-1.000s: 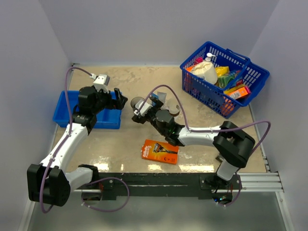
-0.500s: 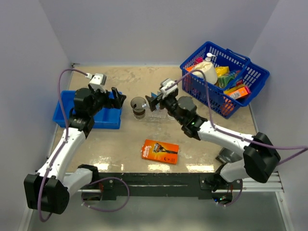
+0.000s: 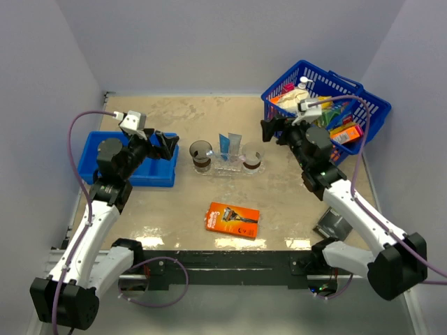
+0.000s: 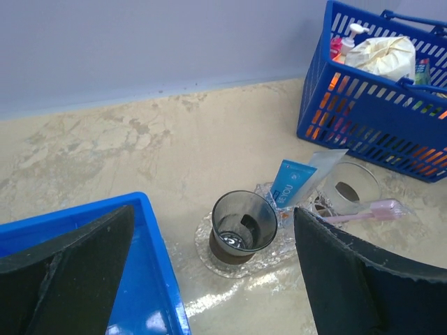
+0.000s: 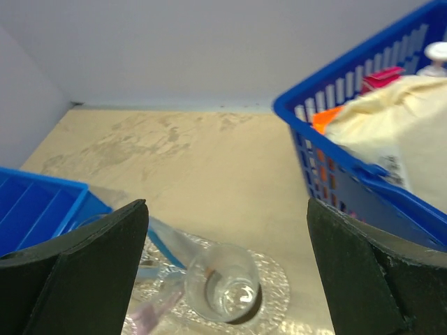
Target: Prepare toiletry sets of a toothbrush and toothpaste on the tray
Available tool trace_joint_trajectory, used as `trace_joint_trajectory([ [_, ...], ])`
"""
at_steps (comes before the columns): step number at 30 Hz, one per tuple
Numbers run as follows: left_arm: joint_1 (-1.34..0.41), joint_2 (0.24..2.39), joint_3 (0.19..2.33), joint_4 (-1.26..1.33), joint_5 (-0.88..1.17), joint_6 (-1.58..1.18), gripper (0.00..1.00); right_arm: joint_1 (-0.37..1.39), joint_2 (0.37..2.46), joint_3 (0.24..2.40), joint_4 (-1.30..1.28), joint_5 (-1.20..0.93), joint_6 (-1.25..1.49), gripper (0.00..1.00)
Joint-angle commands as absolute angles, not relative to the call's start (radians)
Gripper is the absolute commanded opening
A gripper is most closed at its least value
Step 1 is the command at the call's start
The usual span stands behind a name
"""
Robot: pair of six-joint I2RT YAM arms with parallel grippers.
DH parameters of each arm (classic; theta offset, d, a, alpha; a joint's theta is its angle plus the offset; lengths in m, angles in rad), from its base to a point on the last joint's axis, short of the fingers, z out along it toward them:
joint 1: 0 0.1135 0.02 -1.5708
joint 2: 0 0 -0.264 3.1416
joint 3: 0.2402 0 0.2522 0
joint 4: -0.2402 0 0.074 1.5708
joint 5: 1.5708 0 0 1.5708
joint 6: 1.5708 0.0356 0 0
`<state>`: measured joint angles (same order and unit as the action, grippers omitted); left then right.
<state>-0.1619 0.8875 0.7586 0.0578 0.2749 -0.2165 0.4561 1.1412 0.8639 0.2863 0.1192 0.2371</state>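
Mia: Right arm swings off the tray [image 3: 225,169] since a second ago and now hangs by the basket [image 4: 363,118]. Left arm draws back a little over the blue bin [image 3: 157,174].

Tom: And the end effectors?

Mia: Right end effector [image 3: 269,130] and left end effector [image 3: 167,144] are both released, carrying nothing.

Tom: Where is the set?

Mia: On the tray, mid-bench. Toothpaste [image 4: 290,183] leans between a darker cup [image 4: 243,227] and a paler cup [image 4: 351,190], with a pink toothbrush [image 4: 363,213] just beside the paler one.

Tom: Risks?

Mia: As I judge it, the leaning tubes could topple if an arm brushes the light tray, which may skate on the glossy top. A reach into the basket could snag its slatted wall or handle.

Tom: Surroundings?

Mia: Beige, mottled, shiny bench [image 3: 174,202] and plain pale lilac-grey walls on three sides. A razor pack [image 3: 234,218] lies near the front.
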Motion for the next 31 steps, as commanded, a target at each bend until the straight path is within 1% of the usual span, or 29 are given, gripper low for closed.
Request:
trace_joint_trajectory([
  [1, -0.156, 0.818, 0.739, 0.158, 0.264, -0.195, 1.00, 0.411, 1.002, 0.827, 0.180, 0.182, 0.319, 0.98],
  [9, -0.155, 0.753, 0.727, 0.176, 0.238, -0.179, 1.00, 0.407, 0.763, 0.766, 0.104, 0.307, 0.298, 0.98],
  [13, -0.156, 0.742, 0.726, 0.176, 0.233, -0.183, 1.00, 0.407, 0.694, 0.729, 0.103, 0.337, 0.288, 0.98],
  [24, -0.156, 0.733, 0.718, 0.186, 0.247, -0.183, 1.00, 0.407, 0.680, 0.739, 0.074, 0.341, 0.268, 0.98],
  [31, -0.156, 0.721, 0.712, 0.186, 0.213, -0.187, 1.00, 0.407, 0.678, 0.738, 0.074, 0.337, 0.261, 0.98],
])
